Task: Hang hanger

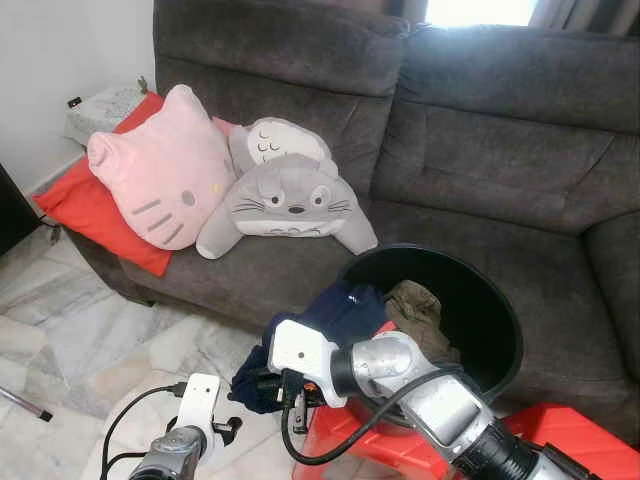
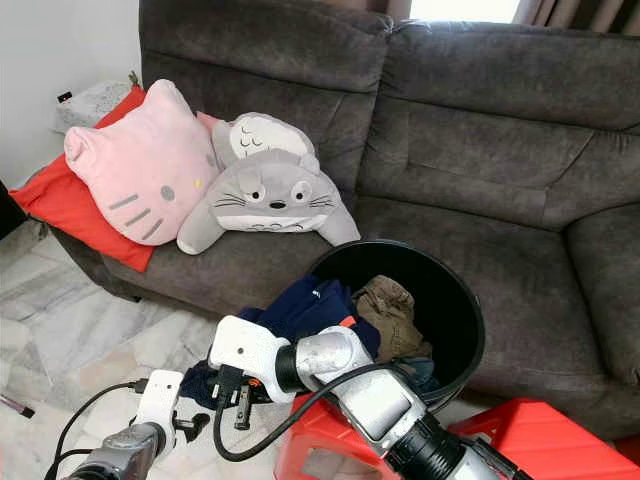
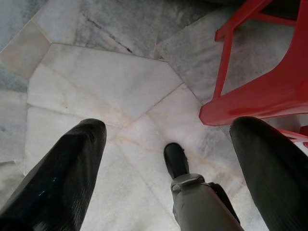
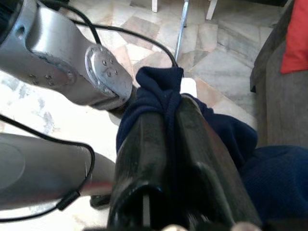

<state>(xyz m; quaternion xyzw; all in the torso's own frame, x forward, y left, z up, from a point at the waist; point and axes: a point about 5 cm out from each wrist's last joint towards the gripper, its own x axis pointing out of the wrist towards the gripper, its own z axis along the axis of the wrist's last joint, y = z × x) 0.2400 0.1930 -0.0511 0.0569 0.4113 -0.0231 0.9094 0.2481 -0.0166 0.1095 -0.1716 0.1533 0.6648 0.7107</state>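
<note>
While the right gripper (image 4: 166,139) pinches the navy garment (image 1: 345,312) over the black basket's (image 1: 500,300) rim, lift slowly; the left gripper (image 3: 166,159) gapes empty beside it.

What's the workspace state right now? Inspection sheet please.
Surface: marble tile floor in front of a grey sofa.
Job's things: no hanger seen; navy garment trails from a black laundry basket that rests on a red stool.
Clutter: pink cat cushion, grey plush, red pillow.
Grippers: right gripper shut on the navy garment; left gripper open above the floor.
Cables: black cable looped along the right arm.
Surroundings: white wall on the left.
</note>
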